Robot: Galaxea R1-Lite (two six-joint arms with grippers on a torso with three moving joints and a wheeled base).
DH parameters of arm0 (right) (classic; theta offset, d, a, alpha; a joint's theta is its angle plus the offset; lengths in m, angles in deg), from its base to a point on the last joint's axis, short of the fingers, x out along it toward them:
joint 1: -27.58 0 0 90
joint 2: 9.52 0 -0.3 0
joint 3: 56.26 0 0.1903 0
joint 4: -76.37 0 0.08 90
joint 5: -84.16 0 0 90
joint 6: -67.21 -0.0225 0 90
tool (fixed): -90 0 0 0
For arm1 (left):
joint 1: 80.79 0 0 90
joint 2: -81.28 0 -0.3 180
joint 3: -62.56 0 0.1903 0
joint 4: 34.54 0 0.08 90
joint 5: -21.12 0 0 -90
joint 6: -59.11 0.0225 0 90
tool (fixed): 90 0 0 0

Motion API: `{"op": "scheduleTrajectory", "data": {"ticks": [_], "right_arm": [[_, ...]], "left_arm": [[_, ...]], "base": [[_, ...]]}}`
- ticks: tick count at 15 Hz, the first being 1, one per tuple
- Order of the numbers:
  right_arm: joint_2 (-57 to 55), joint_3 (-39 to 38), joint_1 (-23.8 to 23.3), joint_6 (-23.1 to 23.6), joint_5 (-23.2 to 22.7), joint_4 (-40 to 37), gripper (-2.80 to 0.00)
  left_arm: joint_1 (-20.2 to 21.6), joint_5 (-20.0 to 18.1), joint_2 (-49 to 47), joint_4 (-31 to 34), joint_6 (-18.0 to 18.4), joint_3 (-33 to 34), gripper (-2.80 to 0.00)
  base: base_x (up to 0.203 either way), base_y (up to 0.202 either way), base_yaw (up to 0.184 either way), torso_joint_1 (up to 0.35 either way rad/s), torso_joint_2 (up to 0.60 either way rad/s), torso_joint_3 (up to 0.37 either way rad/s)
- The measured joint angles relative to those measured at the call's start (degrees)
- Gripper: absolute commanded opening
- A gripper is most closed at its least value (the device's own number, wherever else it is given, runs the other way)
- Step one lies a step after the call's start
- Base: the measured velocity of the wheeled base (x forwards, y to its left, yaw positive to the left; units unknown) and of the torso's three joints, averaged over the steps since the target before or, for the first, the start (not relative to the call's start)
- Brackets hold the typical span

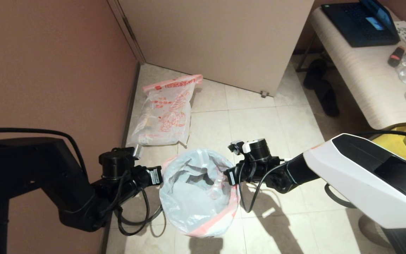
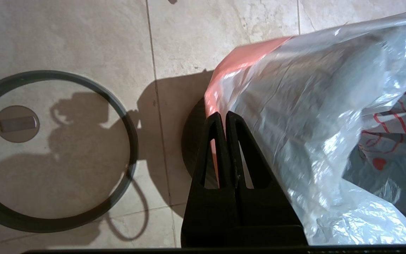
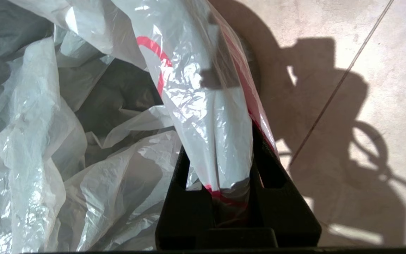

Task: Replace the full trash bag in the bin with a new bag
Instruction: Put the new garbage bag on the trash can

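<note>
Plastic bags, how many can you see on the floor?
2, maybe more hidden. The full trash bag with red print lies by the wall. The new bag is spread over the bin, its mouth held by the left gripper and right gripper.

You won't get readable text here: the full trash bag [image 1: 166, 116] carries red-orange print and a cartoon, but the characters are too small to make out. Red marks on the new bag [image 2: 393, 123] are only fragments, illegible.
</note>
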Motion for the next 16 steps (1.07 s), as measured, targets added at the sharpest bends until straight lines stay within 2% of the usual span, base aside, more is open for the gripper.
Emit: {"op": "scheduleTrajectory", "data": {"ticks": [2, 3, 6, 12, 13, 16], "right_arm": [[-0.8, 0.2, -0.5, 2.7, 2.3, 1.2, -2.80], [-1.3, 0.2, -0.6, 4.2, 3.8, 1.8, 0.00], [-2.4, 0.4, 0.1, 5.7, 6.9, 5.6, 0.00], [2.7, -2.5, 0.1, 4.2, 7.9, 4.3, 0.00], [4.0, -3.1, 0.2, 3.0, 8.1, 2.6, -2.80], [9.3, -5.8, 1.5, -0.6, 8.4, -5.1, -2.80]], "left_arm": [[-0.2, 0.0, -0.5, -0.1, -0.1, 0.1, -2.80], [-0.4, 0.0, -0.6, -0.1, -0.1, 0.2, -2.80], [-0.6, 0.0, -0.9, -0.1, -0.1, 0.3, -2.80], [-0.7, -0.1, -2.3, 0.0, 0.0, -0.7, -2.80], [-1.0, 0.0, -2.8, 0.0, 0.0, -1.0, -2.80], [-2.4, 0.0, -4.8, -0.2, 0.0, -1.8, -2.80]], "base": [[0.000, 0.000, 0.000, 0.000, 0.00, 0.000], [0.000, 0.000, 0.000, 0.000, 0.00, 0.000], [0.000, 0.000, 0.000, 0.000, 0.00, 0.000], [0.000, 0.000, 0.000, 0.000, 0.00, 0.000], [0.000, 0.000, 0.000, 0.000, 0.00, 0.000], [0.000, 0.000, 0.000, 0.000, 0.00, 0.000]]}}
